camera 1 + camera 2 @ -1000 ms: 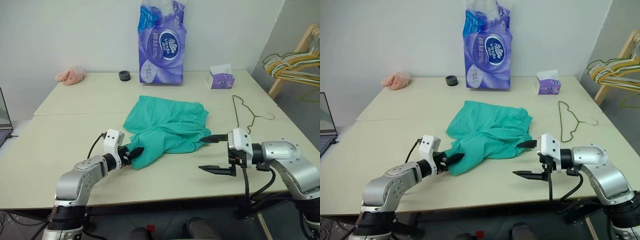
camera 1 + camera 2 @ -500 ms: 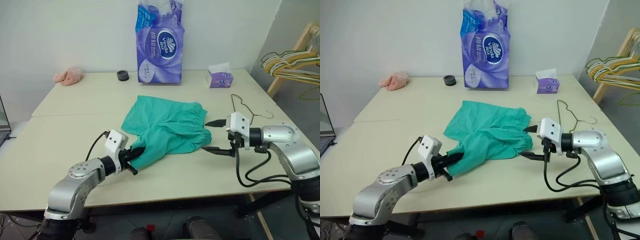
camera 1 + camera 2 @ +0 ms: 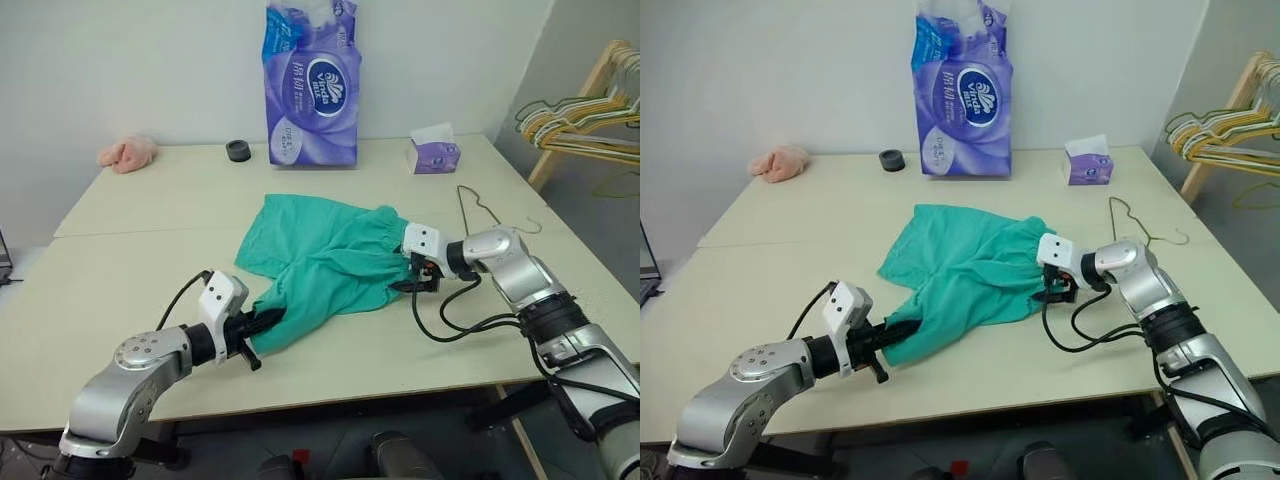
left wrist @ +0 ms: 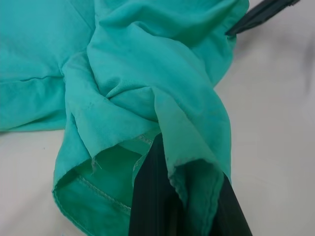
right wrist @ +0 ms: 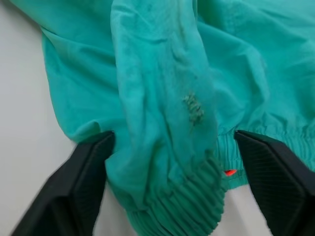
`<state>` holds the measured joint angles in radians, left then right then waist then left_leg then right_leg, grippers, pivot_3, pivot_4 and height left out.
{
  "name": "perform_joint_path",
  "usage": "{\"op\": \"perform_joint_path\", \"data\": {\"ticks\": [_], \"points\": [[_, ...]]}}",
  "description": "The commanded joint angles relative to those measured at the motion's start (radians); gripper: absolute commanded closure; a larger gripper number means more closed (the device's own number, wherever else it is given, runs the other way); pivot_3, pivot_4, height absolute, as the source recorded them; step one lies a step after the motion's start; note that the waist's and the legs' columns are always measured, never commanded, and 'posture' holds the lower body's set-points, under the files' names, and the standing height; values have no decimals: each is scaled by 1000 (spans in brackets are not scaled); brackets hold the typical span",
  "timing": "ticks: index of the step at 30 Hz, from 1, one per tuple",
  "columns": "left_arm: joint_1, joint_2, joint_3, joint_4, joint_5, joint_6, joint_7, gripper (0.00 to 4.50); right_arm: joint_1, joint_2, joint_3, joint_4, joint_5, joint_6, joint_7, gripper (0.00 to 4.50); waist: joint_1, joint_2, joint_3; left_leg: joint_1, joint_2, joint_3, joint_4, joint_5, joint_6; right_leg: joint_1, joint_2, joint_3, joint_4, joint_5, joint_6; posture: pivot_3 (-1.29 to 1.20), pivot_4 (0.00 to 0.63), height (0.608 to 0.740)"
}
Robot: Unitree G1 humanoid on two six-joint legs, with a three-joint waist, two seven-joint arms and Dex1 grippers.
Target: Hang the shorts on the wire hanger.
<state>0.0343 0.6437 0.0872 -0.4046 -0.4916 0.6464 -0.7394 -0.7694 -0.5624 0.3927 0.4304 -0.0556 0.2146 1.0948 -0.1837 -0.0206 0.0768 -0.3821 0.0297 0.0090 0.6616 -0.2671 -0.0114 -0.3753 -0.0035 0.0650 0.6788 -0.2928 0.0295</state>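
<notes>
Head view: the teal-green soft cloth shorts [image 3: 325, 255] lie crumpled at the middle of the cream rectangular table [image 3: 150, 190]. The left gripper [image 3: 262, 322] is clenched on the near leg hem. The right gripper [image 3: 408, 272] sits at the gathered waistband on the shorts' right edge, its fingers spread either side of the cloth. The thin olive-gold wire hanger [image 3: 480, 208] lies flat on the table, just beyond the right arm and apart from the shorts. At the far edge stand a tall purple tissue-roll pack [image 3: 310, 85], a small purple tissue box [image 3: 432, 155], a black ring [image 3: 238, 150] and a pink cloth bundle [image 3: 127, 152].

Left wrist view: black fingers [image 4: 152, 201] pinch a folded hem.

Right wrist view: both fingers [image 5: 74, 191] stand apart, flanking the ribbed waistband; grasp not closed.
</notes>
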Motion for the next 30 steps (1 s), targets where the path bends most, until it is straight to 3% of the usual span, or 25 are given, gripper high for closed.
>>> {"op": "perform_joint_path", "data": {"ticks": [1, 5, 10, 20, 30], "points": [[-3, -11, 37, -12, 22, -60, 29, 4500, -25, 6, -33, -27, 9, 12, 9, 1618, -3, 1, 0, 0, 0, 0, 0, 0, 0, 0, 0, 0, 0, 0, 0, -176, 37, 740], [4, -39, 60, -17, -3, -54, 55, 4500, -5, 13, -49, -66, 18, 36, 5, 2999, -9, 1, 0, 0, 0, -1, 0, 0, 0, 0, 0, 0, 1, 0, 0, -179, 39, 740], [28, -48, 103, -66, -49, -54, 56, 3012, 11, 14, -58, -84, 15, 50, -3, 4500, -12, 1, 0, 0, 0, -1, 0, 0, 0, 0, 0, 0, 1, 0, 0, -178, 42, 740], [-24, -141, 226, -96, -246, 48, 200, 27, 23, 18, -50, -84, 14, 50, 5, 4500, -10, 1, 1, 0, 0, -1, 1, 0, 0, 1, 0, -1, 1, 0, 1, -159, 41, 740], [-72, -69, 107, 59, -185, 201, 222, 27, 29, 15, -48, -93, 12, 52, 22, 4500, -11, 1, 1, 1, 0, -2, 0, 0, 0, 1, 1, -1, 1, 0, 1, -170, 45, 740]]}}
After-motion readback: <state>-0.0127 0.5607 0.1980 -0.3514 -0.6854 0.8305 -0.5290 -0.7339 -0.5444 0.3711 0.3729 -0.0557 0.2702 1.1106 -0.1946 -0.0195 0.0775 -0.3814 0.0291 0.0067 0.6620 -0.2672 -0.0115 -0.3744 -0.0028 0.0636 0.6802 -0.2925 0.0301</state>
